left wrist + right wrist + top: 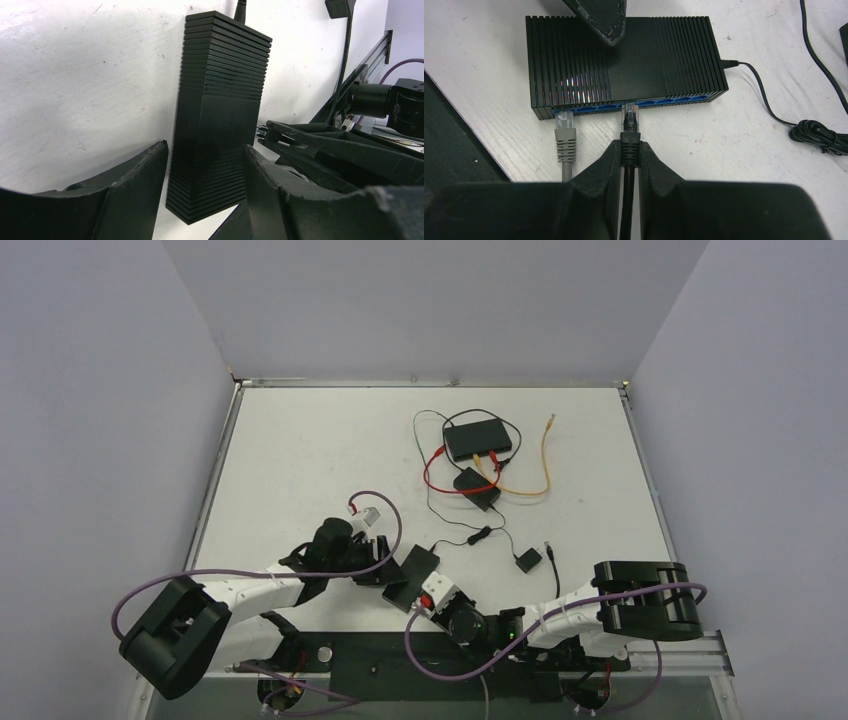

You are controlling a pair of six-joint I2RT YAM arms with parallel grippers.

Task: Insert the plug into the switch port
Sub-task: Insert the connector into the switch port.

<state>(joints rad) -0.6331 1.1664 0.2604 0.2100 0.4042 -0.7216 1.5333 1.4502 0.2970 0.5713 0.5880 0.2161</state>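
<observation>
1. Right wrist view: the right gripper (630, 150) is closed tightly on the black boot of the plug (630, 125), and the cable runs back between its two fingers.
2. The clear tip of the plug points straight at the switch (639, 65) and stands at the mouth of a blue port (631, 105) near the middle of the switch front. I cannot tell if it is already a little inside.
3. I judge the grip is taken far back on the boot so that the tip is free to enter without the fingers hitting the switch front.
4. A grey plug (564, 135) already sits in the end port of the switch front, beside the held plug but apart from it. The power cord (764, 95) leaves the opposite end of the switch.
5. In the left wrist view the left gripper (205, 150) is open about halfway, with one finger on each side of the switch (220, 90).
6. A thin strip of table (75, 90) seems to show between one finger and the switch side, so I judge it is not clamped. Whether the other finger touches, I cannot tell.
7. One of its fingers (599, 20) also shows over the back of the switch in the right wrist view.
8. I judge the left gripper is placed there to brace the switch, so it does not slide back when the plug is pushed.
</observation>
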